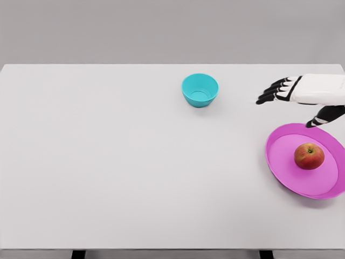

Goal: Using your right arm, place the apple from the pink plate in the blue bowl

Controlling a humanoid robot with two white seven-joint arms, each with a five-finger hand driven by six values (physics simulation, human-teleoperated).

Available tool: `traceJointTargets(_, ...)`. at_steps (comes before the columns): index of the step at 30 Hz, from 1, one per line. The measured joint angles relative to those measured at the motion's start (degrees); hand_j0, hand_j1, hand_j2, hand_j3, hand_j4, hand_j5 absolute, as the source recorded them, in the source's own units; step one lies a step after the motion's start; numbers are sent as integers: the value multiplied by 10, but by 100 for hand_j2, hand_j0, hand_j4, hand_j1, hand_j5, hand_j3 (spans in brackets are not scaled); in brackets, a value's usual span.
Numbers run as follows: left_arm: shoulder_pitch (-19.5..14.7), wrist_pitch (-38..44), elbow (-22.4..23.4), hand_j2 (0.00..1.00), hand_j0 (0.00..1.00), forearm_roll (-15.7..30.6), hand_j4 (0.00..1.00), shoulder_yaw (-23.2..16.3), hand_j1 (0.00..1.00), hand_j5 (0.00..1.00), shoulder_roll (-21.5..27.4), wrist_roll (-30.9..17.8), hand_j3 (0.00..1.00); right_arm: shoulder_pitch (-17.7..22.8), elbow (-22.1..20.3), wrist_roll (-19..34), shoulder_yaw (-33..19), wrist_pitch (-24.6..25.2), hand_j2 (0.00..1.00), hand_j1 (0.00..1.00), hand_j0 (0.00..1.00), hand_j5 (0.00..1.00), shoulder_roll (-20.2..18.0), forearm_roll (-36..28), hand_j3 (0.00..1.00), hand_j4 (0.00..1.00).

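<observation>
You can see the apple (309, 156) sitting in the pink plate (285, 172) at the table's (108, 162) right edge, a little right of the plate's middle. Your right hand (302, 91) comes in from the right and hangs above the plate's far rim, its dark fingers (272, 91) stretched out loosely toward the left and holding nothing, clear of the apple. The blue bowl (200, 90) stands upright farther back, well to the left of the hand.
</observation>
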Motion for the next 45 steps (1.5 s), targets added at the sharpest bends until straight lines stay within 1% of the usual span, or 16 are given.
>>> traceJointTargets(2,0,0,0,100,100,0,100,0,100,100,0,0,100,7,0,-4,1,-2,100,100,100,100,-3,-2,100,100)
traceJointTargets(3,0,0,0,100,100,0,100,0,100,100,0,0,100,19,1,-7,2,-2,100,100,100,100,-6,-4,100,100)
traceJointTargets(4,0,0,0,100,100,0,100,0,100,100,0,0,100,19,1,-14,9,-3,100,100,100,100,-11,-4,100,100)
traceJointTargets(7,0,0,0,100,100,0,100,0,100,100,0,0,100,14,2,-39,40,-4,100,100,100,100,-37,-5,100,100)
traceJointTargets(10,0,0,0,100,100,0,100,0,100,100,0,0,100,18,3,-51,72,-4,100,100,100,100,-65,-6,100,100)
traceJointTargets(13,0,0,0,100,100,0,100,0,100,100,0,0,100,18,13,-77,117,-4,100,100,100,100,-73,-2,100,100)
traceJointTargets(16,0,0,0,100,100,0,100,0,100,100,0,0,100,18,23,-90,147,-4,100,100,100,100,-67,0,100,100)
traceJointTargets(19,0,0,0,100,100,0,100,0,100,100,0,0,100,17,33,-96,164,-4,100,100,100,100,-60,2,100,100)
traceJointTargets(25,0,0,0,100,100,0,100,0,100,100,0,0,100,18,43,-98,176,-4,100,100,100,100,-62,2,100,100)
traceJointTargets(31,0,0,0,100,100,0,100,0,100,100,0,0,100,18,95,-99,186,-4,100,100,100,100,-42,0,100,100)
traceJointTargets(33,0,0,0,100,100,0,100,0,100,100,0,0,100,19,104,-100,187,-4,100,100,100,100,-34,-1,100,100)
traceJointTargets(41,0,0,0,100,100,0,100,0,100,100,0,0,100,20,111,-96,192,-4,100,100,100,100,-23,-1,100,100)
traceJointTargets(45,0,0,0,100,100,0,100,0,100,100,0,0,100,24,119,-95,199,-4,100,100,100,100,-4,1,100,100)
